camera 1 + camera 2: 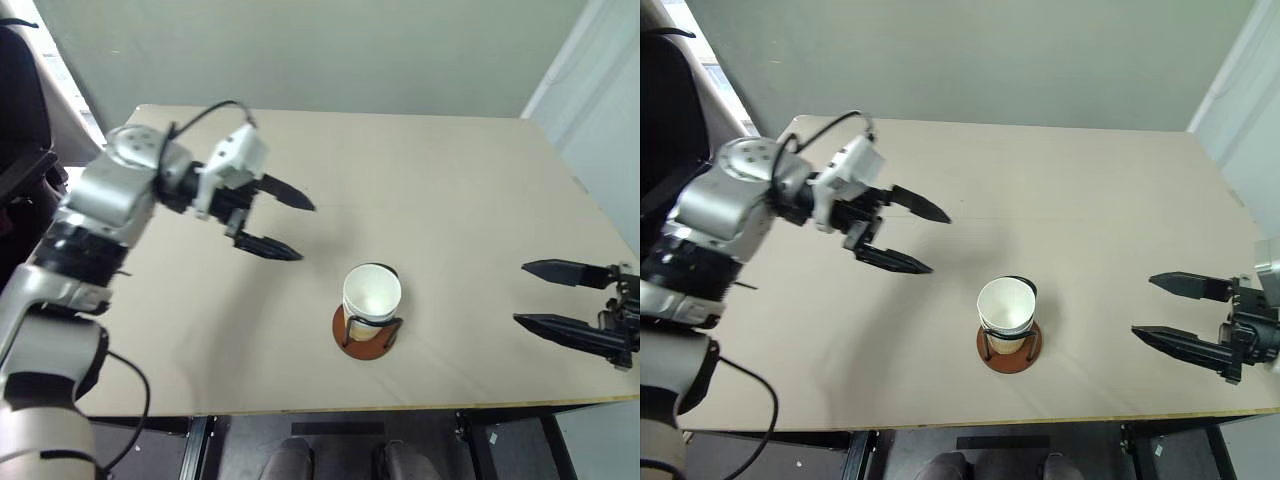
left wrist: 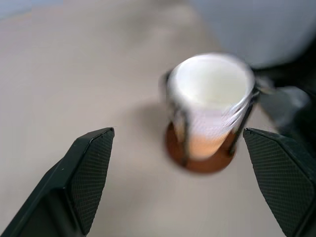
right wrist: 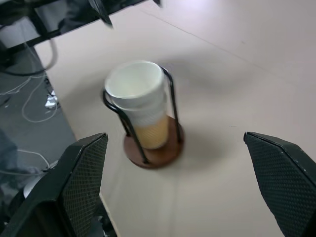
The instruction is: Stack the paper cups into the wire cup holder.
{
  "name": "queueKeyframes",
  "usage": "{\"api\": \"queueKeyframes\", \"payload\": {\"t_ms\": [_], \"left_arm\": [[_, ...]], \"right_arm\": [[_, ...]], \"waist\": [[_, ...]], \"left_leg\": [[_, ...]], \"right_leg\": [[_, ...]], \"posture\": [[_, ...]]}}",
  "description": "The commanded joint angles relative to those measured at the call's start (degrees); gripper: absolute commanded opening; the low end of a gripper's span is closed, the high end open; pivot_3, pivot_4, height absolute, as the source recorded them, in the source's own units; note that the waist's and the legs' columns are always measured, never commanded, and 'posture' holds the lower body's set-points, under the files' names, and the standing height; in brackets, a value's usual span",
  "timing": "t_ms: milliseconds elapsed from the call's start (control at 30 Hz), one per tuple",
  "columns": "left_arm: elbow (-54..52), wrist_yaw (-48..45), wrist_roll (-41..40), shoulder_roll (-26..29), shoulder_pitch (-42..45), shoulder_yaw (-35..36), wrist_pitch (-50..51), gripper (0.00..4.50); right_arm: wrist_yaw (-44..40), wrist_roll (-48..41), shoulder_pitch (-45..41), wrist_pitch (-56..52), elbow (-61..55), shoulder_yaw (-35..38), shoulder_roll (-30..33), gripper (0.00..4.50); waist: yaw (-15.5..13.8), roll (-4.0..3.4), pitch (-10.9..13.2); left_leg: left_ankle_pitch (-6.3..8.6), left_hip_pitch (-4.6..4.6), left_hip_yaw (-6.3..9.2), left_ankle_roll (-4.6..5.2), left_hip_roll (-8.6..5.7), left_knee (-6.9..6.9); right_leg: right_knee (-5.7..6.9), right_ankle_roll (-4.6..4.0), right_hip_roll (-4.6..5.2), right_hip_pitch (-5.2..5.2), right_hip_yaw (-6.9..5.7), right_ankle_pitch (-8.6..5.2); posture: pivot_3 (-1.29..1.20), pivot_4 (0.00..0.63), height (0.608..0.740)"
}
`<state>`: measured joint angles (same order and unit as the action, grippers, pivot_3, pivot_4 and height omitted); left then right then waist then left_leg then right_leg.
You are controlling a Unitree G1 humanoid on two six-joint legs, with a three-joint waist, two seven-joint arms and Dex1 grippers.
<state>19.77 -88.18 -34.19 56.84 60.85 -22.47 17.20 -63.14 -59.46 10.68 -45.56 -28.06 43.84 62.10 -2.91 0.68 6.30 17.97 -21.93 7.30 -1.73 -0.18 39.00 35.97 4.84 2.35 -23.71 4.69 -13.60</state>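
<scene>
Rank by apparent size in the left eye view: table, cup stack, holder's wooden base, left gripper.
1. table, by far the largest.
2. left gripper, raised nearer the camera, so its real size is unsure.
3. paper cups and wooden base: look alike in width; not ranked.

table [image 1: 450,180]: beige | wall [image 1: 300,50]: grey-green | chair [image 1: 20,120]: black, left

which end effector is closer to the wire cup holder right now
Left, by a little. The left end effector hangs open above the table, up and to the left of the wire cup holder. The right end effector sits open farther off on the holder's right.
</scene>
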Motion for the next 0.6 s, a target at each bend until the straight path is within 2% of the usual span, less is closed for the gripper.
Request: {"api": "queueKeyframes", "payload": {"t_ms": [33, 133, 300, 433, 600], "left_arm": [[-3.7, -2.8, -1.2, 5.7, -5.9, 7.2, 6.4, 4.47], [-7.5, -4.3, -3.8, 12.6, -13.3, 12.0, 10.1, 4.47], [-10.4, -4.3, -7.2, 19.7, -21.8, 19.3, 13.6, 4.47], [-12.1, -4.3, -7.3, 21.2, -25.8, 23.2, 14.7, 4.47], [-14.6, -3.9, -7.3, 20.4, -28.8, 26.5, 16.6, 4.47]], "right_arm": [[-4.1, 3.0, 0.2, 2.1, 2.7, 0.8, 1.1, 4.5], [-8.1, 5.5, 0.8, 2.9, 5.5, 1.5, 2.1, 4.5], [-15.8, 7.9, 2.3, 3.2, 8.9, 4.0, 4.3, 4.5], [-21.8, 11.6, 2.5, 4.8, 13.1, 4.6, 7.4, 4.5], [-24.3, 13.7, -0.3, 5.8, 16.8, 3.0, 9.4, 4.5]], "waist": [[-0.1, -0.01, 0.0], [0.1, 0.01, 0.0], [-0.2, 0.0, 0.0], [-0.1, -0.02, 0.0], [0.3, -0.01, 0.0]], "left_leg": [[0.0, -0.01, 0.01, 0.0, 0.0, 0.0], [-0.01, 0.0, 0.01, -0.02, 0.01, -0.05], [-0.02, 0.03, 0.08, -0.04, 0.0, -0.05], [-0.02, 0.1, 0.06, -0.04, -0.03, -0.05], [0.01, 0.19, 0.03, -0.1, -0.02, -0.05]], "right_leg": [[-0.01, -0.02, -0.01, -0.01, -0.02, -0.01], [0.0, -0.08, -0.02, -0.09, 0.0, -0.05], [0.05, -0.22, -0.03, -0.04, 0.0, -0.12], [0.21, -0.47, -0.02, -0.02, 0.0, -0.26], [0.63, -0.66, -0.01, -0.12, 0.02, -0.37]], "posture": [[0.0, 0.15, 0.74], [0.0, 0.15, 0.74], [0.0, 0.15, 0.74], [0.0, 0.15, 0.74], [0.0, 0.15, 0.74]]}}
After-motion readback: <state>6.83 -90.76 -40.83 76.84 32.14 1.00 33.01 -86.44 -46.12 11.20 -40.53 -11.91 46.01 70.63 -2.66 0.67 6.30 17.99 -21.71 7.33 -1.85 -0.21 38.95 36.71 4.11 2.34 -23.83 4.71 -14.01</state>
